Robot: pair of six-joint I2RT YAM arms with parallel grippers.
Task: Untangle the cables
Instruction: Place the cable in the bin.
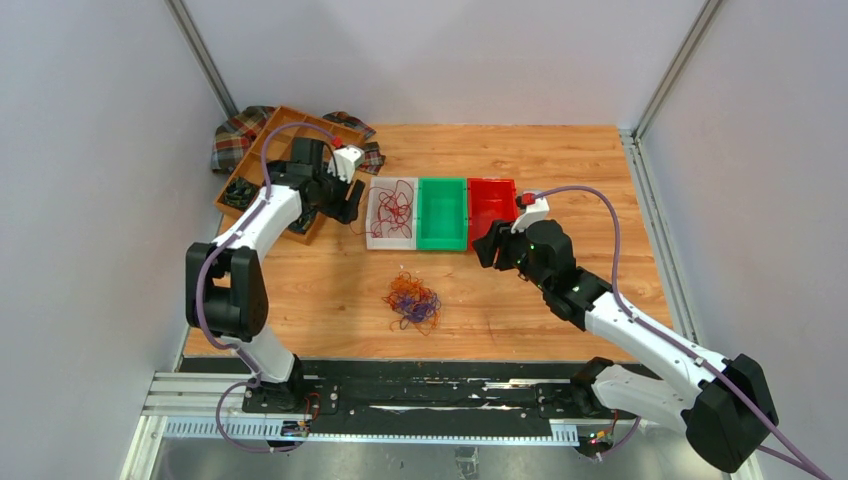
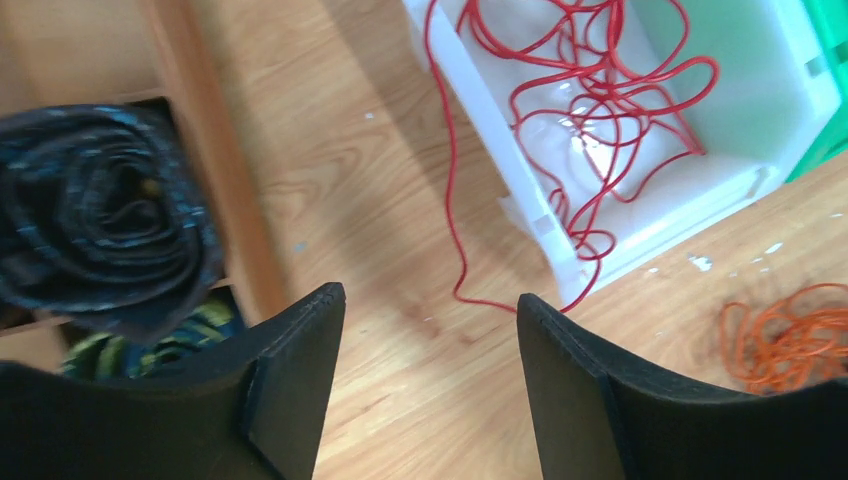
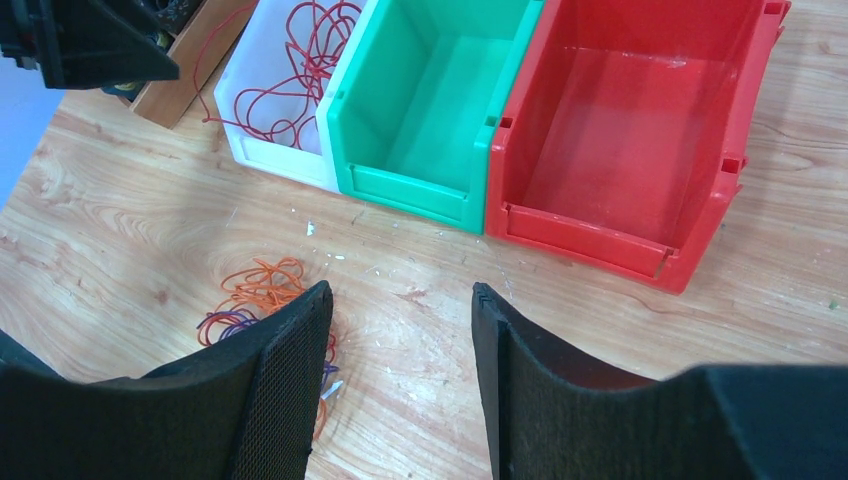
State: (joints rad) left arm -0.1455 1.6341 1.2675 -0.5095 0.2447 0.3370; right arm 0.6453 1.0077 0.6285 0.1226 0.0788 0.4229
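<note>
The left hand (image 2: 430,300) is released, fingers apart with nothing between them, above the surface (image 1: 560,170) between a wooden tray (image 2: 215,170) and the white bin (image 3: 275,160). The right hand (image 3: 400,290) is likewise open and empty, in front of the green bin (image 3: 440,100) and red bin (image 3: 620,130). Looped in the white bin lie the red cables (image 2: 590,90), one strand spilling over its wall toward the left hand. The orange and purple cables (image 1: 412,300) form a roundish clump without a clear long axis, on the wood-grain surface before the bins. Pale walls (image 1: 450,50) enclose it.
</note>
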